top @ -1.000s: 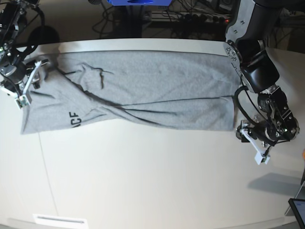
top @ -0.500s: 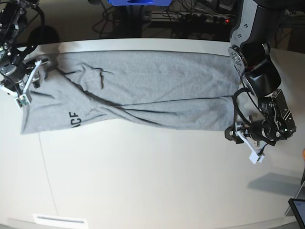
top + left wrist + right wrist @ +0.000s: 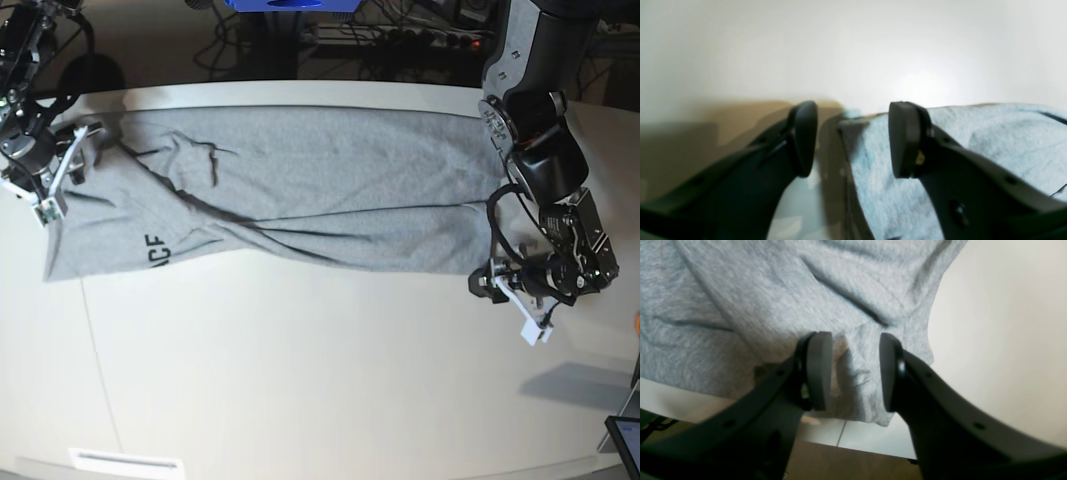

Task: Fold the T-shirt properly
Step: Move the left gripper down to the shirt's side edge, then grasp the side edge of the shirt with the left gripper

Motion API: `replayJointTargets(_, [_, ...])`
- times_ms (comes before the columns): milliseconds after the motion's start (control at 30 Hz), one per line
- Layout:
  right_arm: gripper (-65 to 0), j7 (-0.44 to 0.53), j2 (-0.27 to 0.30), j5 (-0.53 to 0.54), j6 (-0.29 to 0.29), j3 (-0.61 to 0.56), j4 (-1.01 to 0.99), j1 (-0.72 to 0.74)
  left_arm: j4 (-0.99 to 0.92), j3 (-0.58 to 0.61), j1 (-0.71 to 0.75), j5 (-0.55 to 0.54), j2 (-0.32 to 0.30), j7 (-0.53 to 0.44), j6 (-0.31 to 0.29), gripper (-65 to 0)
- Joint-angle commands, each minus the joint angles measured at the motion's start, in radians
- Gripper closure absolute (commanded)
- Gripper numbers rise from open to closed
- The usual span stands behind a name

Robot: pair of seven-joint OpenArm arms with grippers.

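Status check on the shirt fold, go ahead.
Left pincer open at shirt corner. Right pincer hovering open well above shirt. Shirt half-folded, rumpled. Nothing in the way.

even overhead light, soft shadows; glare patch on table (image 3: 923, 86) in left wrist view; wrist views blurred, edges distorted.
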Motion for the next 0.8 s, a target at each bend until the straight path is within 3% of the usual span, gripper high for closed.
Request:
replayJointTargets(0, [-21.6, 0.014, 0.015, 0.002, -0.001, 0.004, 0.014, 0.006, 0.015, 0.002, -0.027, -0.019, -0.016, -0.012, -0.008, -33.3])
replayJointTargets(467, [-21.6, 0.014, 0.015, 0.002, -0.001, 0.004, 0.014, 0.006, 0.015, 0.002, -0.027, -0.019, -0.011, -0.012, -0.008, -32.9])
replayJointTargets(633, [-21.6, 0.014, 0.015, 0.002, -0.001, 0.004, 0.014, 0.006, 0.015, 0.002, -0.027, -0.017, -0.005, -0.012, -0.008, -21.3])
replayJointTargets(767, [-21.6, 0.014, 0.015, 0.002, -0.001, 0.004, 0.013, 0.006, 0.014, 0.003, -0.030, -0.017, 0.001, -0.012, -0.008, -18.8])
